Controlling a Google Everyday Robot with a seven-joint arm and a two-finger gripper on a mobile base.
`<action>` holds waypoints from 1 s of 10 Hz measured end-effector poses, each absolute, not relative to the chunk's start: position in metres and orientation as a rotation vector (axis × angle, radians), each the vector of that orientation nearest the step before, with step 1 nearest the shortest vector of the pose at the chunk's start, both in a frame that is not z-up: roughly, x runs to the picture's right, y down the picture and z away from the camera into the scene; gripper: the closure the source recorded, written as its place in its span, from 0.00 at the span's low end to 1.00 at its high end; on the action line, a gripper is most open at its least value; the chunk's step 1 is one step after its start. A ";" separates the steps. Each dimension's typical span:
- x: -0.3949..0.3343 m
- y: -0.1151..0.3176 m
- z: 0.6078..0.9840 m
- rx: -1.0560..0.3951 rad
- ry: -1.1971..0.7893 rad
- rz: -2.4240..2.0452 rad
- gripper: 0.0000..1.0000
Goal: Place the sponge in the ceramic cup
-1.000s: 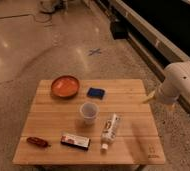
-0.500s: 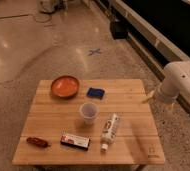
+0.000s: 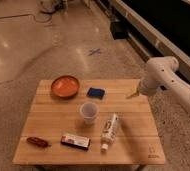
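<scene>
The dark-blue sponge [image 3: 95, 92] lies flat on the wooden table [image 3: 133, 145], toward its far edge, just right of the orange bowl. The white ceramic cup [image 3: 88, 112] stands upright near the table's middle, in front of the sponge and a little to its left. My gripper [image 3: 133, 94] hangs at the end of the white arm [image 3: 173, 85] over the table's far right edge, well to the right of the sponge and touching neither object.
An orange bowl [image 3: 65, 86] sits at the far left. A white tube [image 3: 109, 131] lies right of the cup. A black-and-red flat box [image 3: 75, 141] and a small red-brown object [image 3: 38, 142] lie near the front edge. A blue cross marks the floor [image 3: 94, 51].
</scene>
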State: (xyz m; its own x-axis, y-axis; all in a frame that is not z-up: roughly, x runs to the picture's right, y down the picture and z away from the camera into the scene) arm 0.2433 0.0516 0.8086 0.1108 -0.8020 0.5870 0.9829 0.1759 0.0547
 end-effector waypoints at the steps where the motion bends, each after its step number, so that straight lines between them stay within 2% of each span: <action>1: 0.229 0.047 0.820 -0.350 -0.587 -1.429 0.20; 10: 0.143 0.022 0.874 0.004 -0.720 -1.790 0.20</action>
State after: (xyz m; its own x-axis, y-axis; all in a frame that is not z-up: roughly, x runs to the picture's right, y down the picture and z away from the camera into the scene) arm 0.1432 0.0217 0.8738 -0.3507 -0.8700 0.3467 0.8679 -0.1627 0.4694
